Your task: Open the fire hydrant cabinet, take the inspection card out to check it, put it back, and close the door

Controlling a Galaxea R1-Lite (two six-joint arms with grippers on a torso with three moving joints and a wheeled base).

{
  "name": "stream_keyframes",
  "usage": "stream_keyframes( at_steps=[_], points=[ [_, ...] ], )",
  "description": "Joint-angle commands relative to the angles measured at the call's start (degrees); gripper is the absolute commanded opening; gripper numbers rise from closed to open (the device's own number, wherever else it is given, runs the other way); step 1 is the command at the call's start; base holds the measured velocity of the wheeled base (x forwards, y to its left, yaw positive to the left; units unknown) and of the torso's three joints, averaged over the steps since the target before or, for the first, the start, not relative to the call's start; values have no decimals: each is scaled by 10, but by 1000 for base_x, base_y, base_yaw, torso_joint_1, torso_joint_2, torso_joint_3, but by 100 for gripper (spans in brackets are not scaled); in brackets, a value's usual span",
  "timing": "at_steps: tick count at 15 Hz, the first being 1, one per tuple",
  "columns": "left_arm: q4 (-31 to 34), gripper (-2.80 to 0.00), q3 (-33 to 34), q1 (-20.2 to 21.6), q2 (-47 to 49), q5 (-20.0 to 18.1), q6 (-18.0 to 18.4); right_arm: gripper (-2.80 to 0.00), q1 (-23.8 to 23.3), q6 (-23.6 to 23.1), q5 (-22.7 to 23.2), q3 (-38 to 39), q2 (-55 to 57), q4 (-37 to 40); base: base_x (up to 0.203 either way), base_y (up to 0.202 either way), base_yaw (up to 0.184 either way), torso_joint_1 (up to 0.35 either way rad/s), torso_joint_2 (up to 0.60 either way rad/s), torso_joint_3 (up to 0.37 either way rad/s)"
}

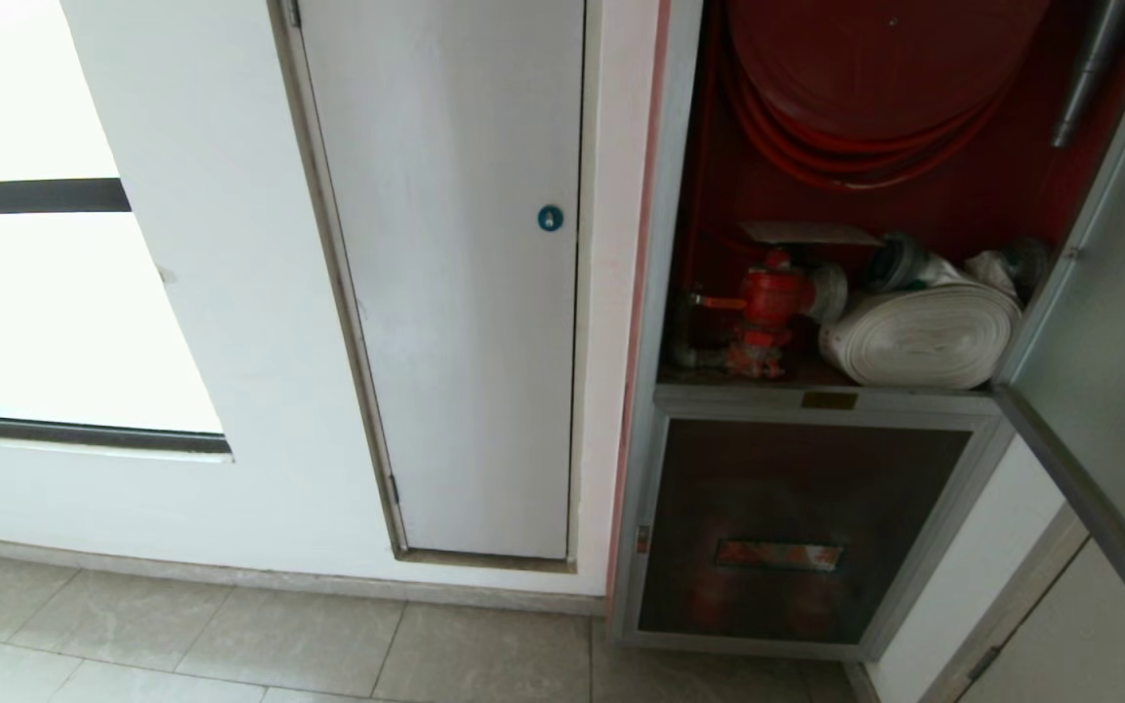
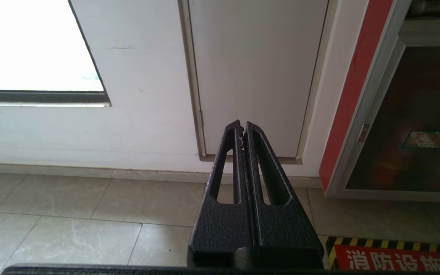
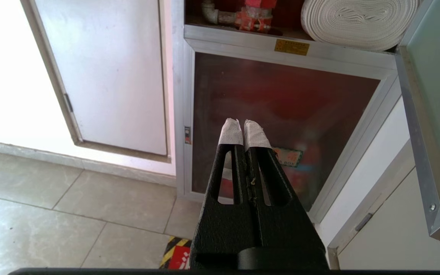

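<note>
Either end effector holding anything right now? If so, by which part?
Nothing is held. The left end effector and right end effector are both shut on empty air, low before the wall; the inspection card lies atop the red valve.

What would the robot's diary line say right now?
door: swung open | fire hydrant cabinet: open | inspection card: lying above red valve | left tool: shut, empty | right tool: shut, empty

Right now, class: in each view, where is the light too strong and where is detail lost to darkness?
Head view: window blown out white; lower glass panel murky. Left wrist view: window again pure white. Right wrist view: wall beside the white door washes out; hose stays crisp.
</note>
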Motion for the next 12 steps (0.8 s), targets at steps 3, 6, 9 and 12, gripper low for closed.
stream_keyframes(
  at_steps=[3,6,9,12],
  points=[
    [0,-280,4,0,1,0,0,-280,0,0,0,0,0,0,0,0,0,0,0,0],
    [0,-280,4,0,0,0,0,-280,0,0,0,0,0,0,0,0,0,0,0,0],
    [0,-280,4,0,0,0,0,-280,0,0,0,0,0,0,0,0,0,0,0,0],
    [0,-280,4,0,0,0,0,-280,0,0,0,0,0,0,0,0,0,0,0,0]
  ],
)
